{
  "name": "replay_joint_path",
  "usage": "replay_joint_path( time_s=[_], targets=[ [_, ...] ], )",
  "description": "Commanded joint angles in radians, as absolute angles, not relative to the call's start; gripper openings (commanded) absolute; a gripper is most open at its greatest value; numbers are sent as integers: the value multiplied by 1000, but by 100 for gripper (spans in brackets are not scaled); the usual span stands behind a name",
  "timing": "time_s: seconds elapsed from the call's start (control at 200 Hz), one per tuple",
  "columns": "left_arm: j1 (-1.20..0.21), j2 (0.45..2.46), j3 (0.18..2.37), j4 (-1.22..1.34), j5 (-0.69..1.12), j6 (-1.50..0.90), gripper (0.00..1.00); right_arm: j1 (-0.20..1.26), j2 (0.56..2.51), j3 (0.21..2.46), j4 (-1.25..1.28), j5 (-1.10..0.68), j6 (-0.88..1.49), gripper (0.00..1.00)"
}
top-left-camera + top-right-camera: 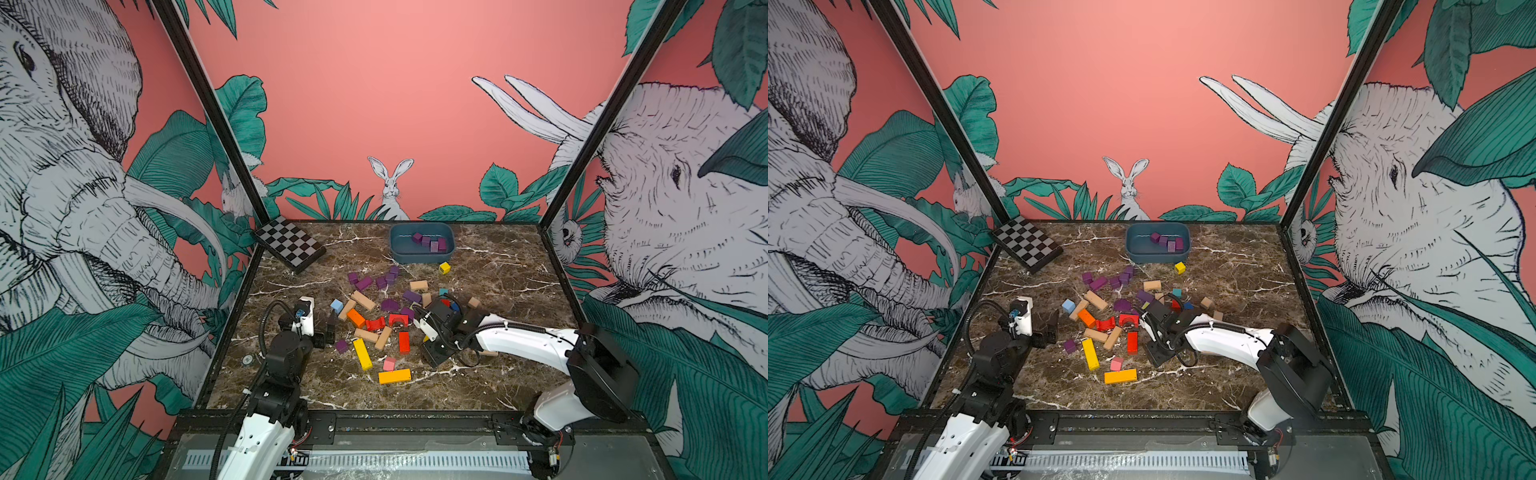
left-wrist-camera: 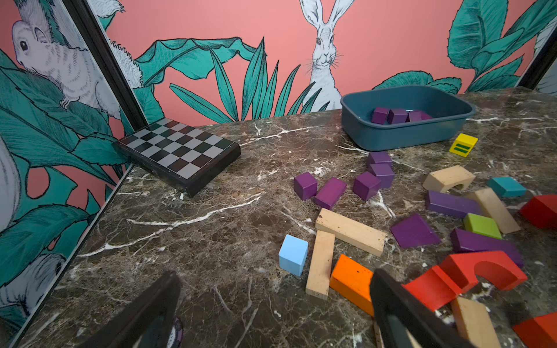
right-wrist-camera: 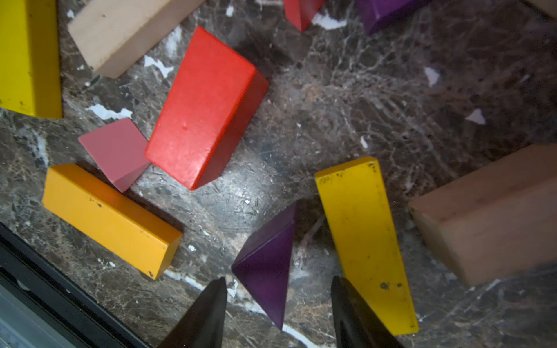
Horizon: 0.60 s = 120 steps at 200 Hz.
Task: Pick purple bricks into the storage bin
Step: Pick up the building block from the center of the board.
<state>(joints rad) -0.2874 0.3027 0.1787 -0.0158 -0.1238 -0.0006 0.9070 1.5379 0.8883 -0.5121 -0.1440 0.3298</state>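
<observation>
Reaches down into the scattered pile with the right gripper (image 3: pixel 278 278), jaws half drawn in either side of a small purple-painted wooden brick (image 3: pixel 266 265) beside a yellow wooden bar (image 3: pixel 364 241). Not gripped, given slivers of brown marbled tabletop (image 3: pixel 391 105) on both flanks. Holds the left gripper (image 2: pixel 275 272) spread wide and empty at the pile's edge, probably to stay clear. Four purple bricks (image 1: pixel 426 241) already inside the shallow dark blue plastic storage bin (image 1: pixel 420 257) at the far edge, with many more loose between bin and arms.

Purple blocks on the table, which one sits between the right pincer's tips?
The purple three-cornered block beside the long yellow bar; the right pincer straddles it, open, unlike the rest.
</observation>
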Motion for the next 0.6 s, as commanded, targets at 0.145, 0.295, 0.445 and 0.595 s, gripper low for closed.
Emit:
replay_joint_path(
  time_s=[0.145, 0.295, 0.445, 0.595],
  targets=[
    [-292, 292, 192, 12, -122, -3, 99, 919, 1629, 933, -498, -152, 340, 49],
    [-292, 280, 189, 9, -123, -5, 99, 918, 1638, 942, -497, -147, 335, 48],
    [-291, 276, 189, 7, -123, -5, 99, 918, 1640, 946, -500, -140, 334, 38],
    [-292, 276, 190, 8, -124, -5, 99, 919, 1633, 961, -515, -130, 326, 30]
  ],
)
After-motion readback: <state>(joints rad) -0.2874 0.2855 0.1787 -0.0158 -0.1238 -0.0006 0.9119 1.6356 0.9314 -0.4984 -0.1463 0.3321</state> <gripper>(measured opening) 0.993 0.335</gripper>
